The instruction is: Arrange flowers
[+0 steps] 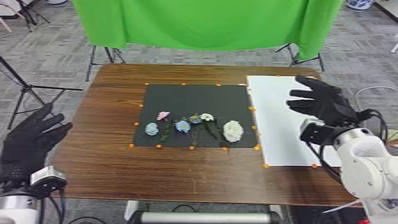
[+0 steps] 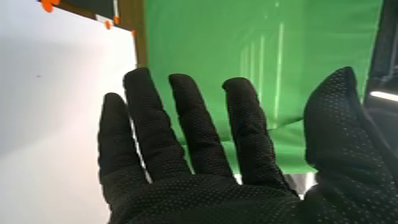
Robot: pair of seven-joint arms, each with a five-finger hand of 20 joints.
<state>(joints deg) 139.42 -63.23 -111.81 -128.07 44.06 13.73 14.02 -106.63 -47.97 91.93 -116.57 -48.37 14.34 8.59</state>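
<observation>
Brown wooden table (image 1: 169, 175), black mat (image 1: 195, 95), white sheet (image 1: 274, 115) alongside, orange markers (image 1: 266, 165), perhaps tape

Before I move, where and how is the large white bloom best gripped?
Probably across its narrow width: the large white bloom lies on the black mat, longer front to back than side to side. Come down from its right, since a green stem lies close on its left and the right robot hand is open on that side.

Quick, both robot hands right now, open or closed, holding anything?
Left black-gloved hand: open, holding nothing.
Right black-gloved hand: open, fingers extended over the white sheet, holding nothing.
</observation>
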